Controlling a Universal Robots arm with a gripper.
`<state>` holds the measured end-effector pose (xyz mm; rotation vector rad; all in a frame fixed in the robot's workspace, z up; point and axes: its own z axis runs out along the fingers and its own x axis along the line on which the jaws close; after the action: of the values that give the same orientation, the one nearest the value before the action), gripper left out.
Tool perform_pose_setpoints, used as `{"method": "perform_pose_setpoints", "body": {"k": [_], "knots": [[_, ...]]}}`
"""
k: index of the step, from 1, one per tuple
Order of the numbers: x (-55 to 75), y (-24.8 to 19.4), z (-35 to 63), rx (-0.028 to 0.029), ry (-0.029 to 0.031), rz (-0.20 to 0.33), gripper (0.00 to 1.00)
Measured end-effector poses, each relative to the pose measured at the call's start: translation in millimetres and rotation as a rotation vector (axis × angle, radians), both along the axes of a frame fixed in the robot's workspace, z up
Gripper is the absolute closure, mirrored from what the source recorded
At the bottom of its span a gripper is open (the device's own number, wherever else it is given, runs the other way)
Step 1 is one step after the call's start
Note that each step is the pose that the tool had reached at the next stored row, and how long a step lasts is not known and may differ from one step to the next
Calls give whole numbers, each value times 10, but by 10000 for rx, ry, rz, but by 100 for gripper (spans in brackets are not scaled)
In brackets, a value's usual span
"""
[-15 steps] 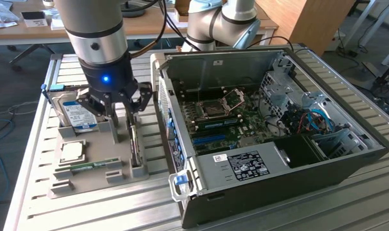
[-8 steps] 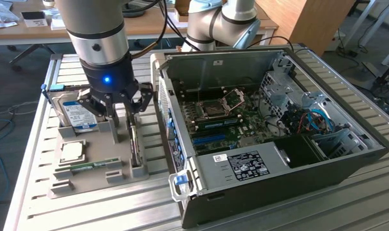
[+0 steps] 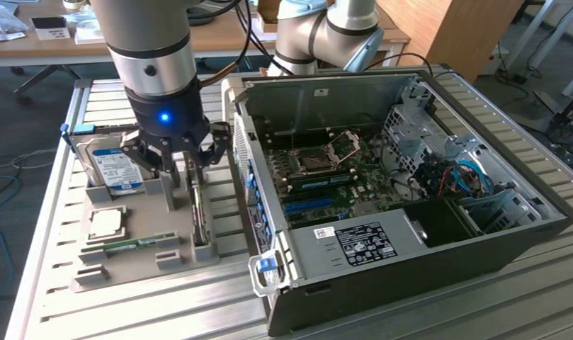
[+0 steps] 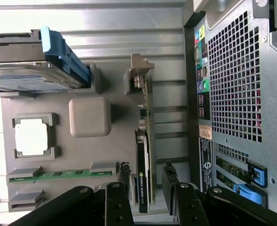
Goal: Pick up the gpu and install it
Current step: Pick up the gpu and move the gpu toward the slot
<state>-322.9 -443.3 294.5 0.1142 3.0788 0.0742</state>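
Jaws wide astride gpu (image 4: 143, 169) edge

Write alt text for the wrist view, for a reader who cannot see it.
The open gripper straddles the gpu, which stands on edge in a grey tray. The tray also holds a hard drive, a processor and a memory stick, beside a computer case.

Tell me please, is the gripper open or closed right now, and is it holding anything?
Gripper: open, holding nothing, straddling the thin green circuit card with a black cooler, the gpu, standing on edge in the grey tray.
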Motion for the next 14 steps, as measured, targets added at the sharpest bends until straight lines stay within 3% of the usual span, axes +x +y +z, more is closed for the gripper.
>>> {"method": "perform_pose_setpoints", "body": {"k": [14], "knots": [[6, 1, -30, -1, 1, 0, 58]]}}
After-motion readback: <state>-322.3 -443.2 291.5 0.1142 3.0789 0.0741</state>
